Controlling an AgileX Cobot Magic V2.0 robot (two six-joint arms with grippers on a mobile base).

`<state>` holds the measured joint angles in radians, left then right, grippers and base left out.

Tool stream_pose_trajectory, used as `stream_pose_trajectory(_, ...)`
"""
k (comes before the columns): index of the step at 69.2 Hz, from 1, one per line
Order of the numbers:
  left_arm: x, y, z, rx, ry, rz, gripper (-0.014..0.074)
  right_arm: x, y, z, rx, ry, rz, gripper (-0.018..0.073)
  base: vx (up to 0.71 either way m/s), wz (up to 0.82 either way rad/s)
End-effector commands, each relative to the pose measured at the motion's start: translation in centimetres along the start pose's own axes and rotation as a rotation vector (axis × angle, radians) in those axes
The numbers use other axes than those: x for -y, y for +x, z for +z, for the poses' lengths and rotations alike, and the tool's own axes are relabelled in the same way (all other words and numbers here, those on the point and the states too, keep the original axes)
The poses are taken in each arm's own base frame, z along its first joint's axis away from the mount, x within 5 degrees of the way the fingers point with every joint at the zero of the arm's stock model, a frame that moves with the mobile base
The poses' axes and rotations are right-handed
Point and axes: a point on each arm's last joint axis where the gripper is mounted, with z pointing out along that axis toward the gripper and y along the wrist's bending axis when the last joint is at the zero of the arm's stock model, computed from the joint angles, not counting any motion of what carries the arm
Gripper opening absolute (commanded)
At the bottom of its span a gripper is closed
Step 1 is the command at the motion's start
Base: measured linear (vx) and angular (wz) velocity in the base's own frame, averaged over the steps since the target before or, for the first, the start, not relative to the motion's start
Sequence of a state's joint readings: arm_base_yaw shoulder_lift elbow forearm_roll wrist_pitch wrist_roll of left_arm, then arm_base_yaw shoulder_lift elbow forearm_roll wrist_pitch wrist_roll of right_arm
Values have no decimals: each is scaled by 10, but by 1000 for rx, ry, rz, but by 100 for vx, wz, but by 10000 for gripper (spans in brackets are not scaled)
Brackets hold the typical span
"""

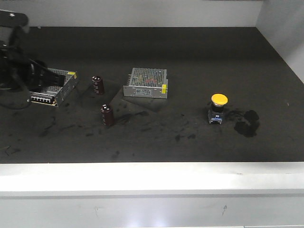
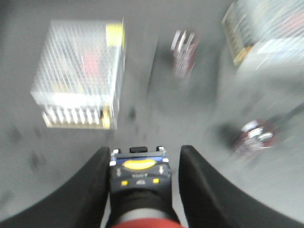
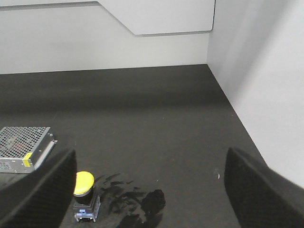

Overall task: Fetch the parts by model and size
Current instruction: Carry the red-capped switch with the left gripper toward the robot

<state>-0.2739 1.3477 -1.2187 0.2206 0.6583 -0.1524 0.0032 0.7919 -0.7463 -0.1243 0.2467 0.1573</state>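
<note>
The red-capped switch (image 2: 140, 183) sits between my left gripper's (image 2: 142, 153) black fingers, blue base pointing away and red cap at the frame's bottom edge. It stays sharp while the table behind is blurred, so the gripper is shut on it. In the front view the left arm (image 1: 19, 71) is at the far left, and the switch is hidden there. The yellow-capped switch (image 1: 218, 108) stands upright on the black mat at the right. In the right wrist view this yellow-capped switch (image 3: 84, 194) stands just inside the left finger of my open right gripper (image 3: 147, 159), which hangs above the mat.
Two metal-mesh power supply boxes (image 1: 52, 85) (image 1: 146, 83) and two brown capacitors (image 1: 98, 84) (image 1: 107, 114) lie on the mat's left half. A dark smear (image 1: 247, 122) marks the mat beside the yellow switch. Grey walls (image 3: 256, 71) close the back and right; a white ledge (image 1: 152, 175) runs along the front.
</note>
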Motion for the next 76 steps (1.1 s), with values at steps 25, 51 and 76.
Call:
stream_pose_trajectory(25, -30, 11, -81, 360, -75, -5, -8, -1, -16, -4, 82, -5, -5, 594, 0, 0)
stream_pose_trajectory(51, -25, 54, -136, 536, -40, -5, -8, -1, -16, -4, 82, -5, -5, 594, 0, 0)
stream_pose_trajectory(76, 3, 58, -157, 627, 270, 42, -8, -1, -16, -4, 82, -5, -5, 594, 0, 0)
